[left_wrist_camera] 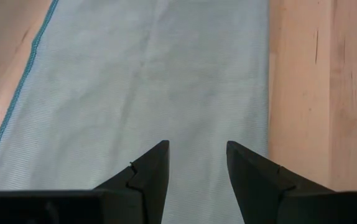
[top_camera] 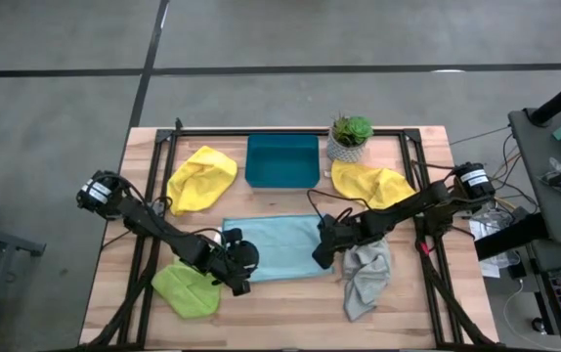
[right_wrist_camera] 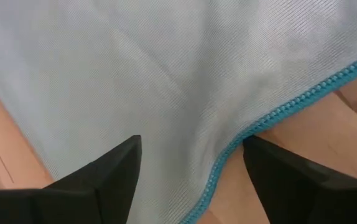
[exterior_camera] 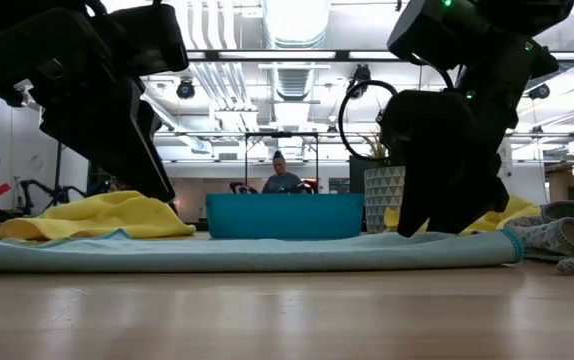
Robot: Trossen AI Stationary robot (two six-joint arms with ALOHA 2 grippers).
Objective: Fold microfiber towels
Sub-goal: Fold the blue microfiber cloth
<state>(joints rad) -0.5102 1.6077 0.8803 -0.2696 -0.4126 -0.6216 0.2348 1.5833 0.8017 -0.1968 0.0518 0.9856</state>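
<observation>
Both sets of jaws stand open and empty over the blue towel (top_camera: 282, 247), folded in half mid-bench, the left gripper (top_camera: 241, 262) at its left edge and the right gripper (top_camera: 323, 249) spread wider at its right edge.

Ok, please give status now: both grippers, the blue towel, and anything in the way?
Left gripper open, over blue towel. Right gripper open at the towel's right edge. Towel flat, folded in half once. Grey towel close beside the right gripper.
</observation>
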